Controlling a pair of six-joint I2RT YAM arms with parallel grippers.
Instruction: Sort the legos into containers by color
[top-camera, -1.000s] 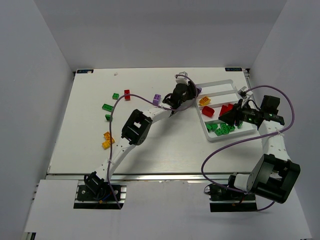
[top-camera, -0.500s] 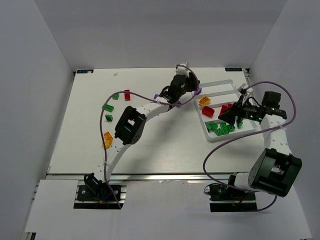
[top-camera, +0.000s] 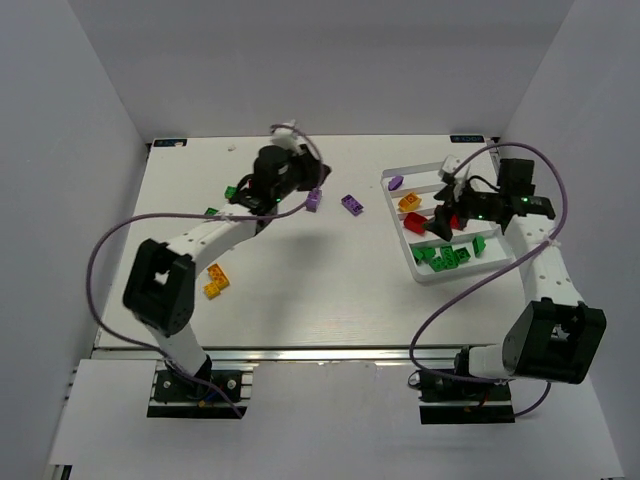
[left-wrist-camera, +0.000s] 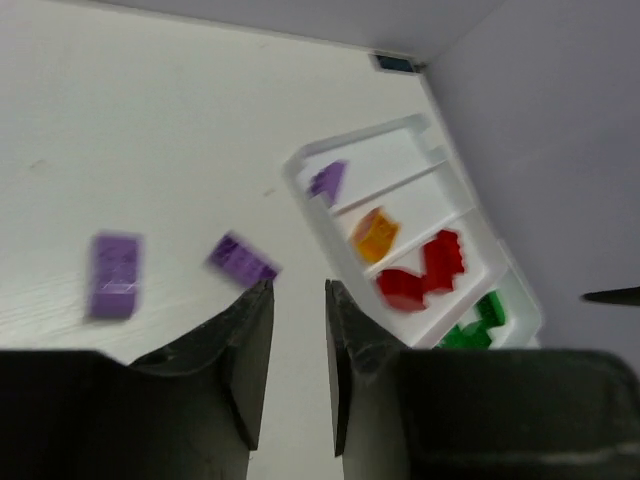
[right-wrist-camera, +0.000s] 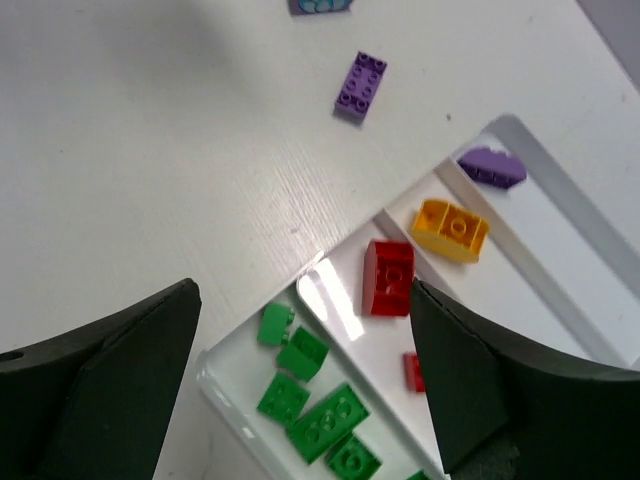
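The white tray (top-camera: 428, 272) lies at the right with four long compartments. Its far one holds a purple rounded piece (top-camera: 396, 182), the next one an orange brick (top-camera: 410, 201), the third one red bricks (top-camera: 416, 222), the near one several green bricks (top-camera: 445, 257). My right gripper (top-camera: 440, 215) hangs open over the tray, and nothing is between its fingers (right-wrist-camera: 120, 350). Two purple bricks (top-camera: 314, 200) (top-camera: 352, 204) lie on the table left of the tray. My left gripper (top-camera: 300, 182) is slightly open and empty above the table's far middle, its tips (left-wrist-camera: 297, 290) pointing toward the purple bricks (left-wrist-camera: 243, 260).
Loose green bricks (top-camera: 231, 192) (top-camera: 212, 211) and orange bricks (top-camera: 214, 280) lie on the table's left side beside the left arm. A purple cable (top-camera: 110, 250) loops from that arm. White walls close in the table on three sides.
My left arm has swung from the tray's far corner back to the table's far middle and its jaws have narrowed. A purple piece now lies in the tray. My right gripper has opened wide.
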